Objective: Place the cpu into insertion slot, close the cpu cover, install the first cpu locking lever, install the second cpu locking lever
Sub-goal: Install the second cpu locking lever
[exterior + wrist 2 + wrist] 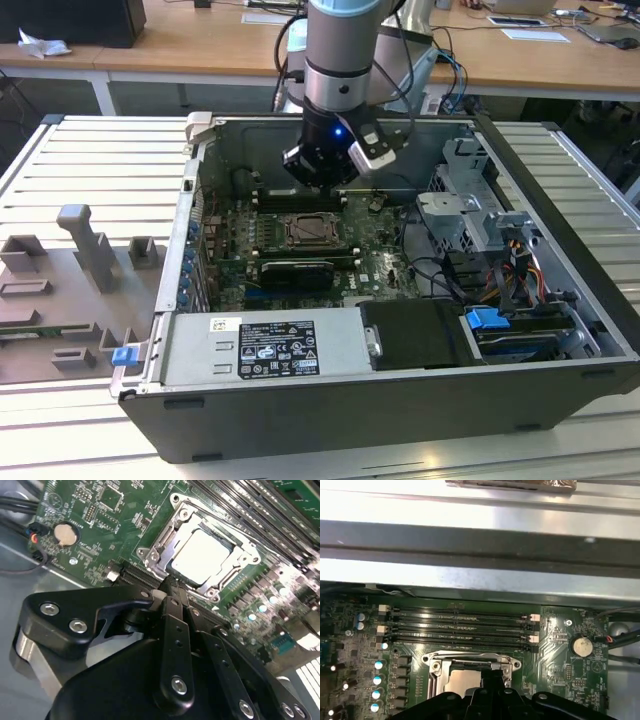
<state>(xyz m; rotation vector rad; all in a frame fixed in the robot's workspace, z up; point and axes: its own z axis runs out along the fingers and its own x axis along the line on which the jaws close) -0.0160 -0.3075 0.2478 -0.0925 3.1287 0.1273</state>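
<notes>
The cpu (204,555) is a pale square chip lying flat in the insertion slot (305,232) on the green motherboard. Around it the silver cpu cover (165,536) lies down flat, with the chip showing through its cut-out. In the first wrist view the cpu (462,682) and the cover's rim (470,657) sit just beyond the black fingers. My gripper (170,582) is shut, with nothing visible between its fingers and its tips at the socket's near edge. In the exterior view the gripper (318,185) hangs just above the slot's far side.
Long black memory slots (460,625) run beside the socket, and a coin battery (65,534) sits further off. A black expansion card (297,270), the power supply (265,345), a drive cage (470,200) and cables (440,270) crowd the case. The case wall (480,535) rises behind the board.
</notes>
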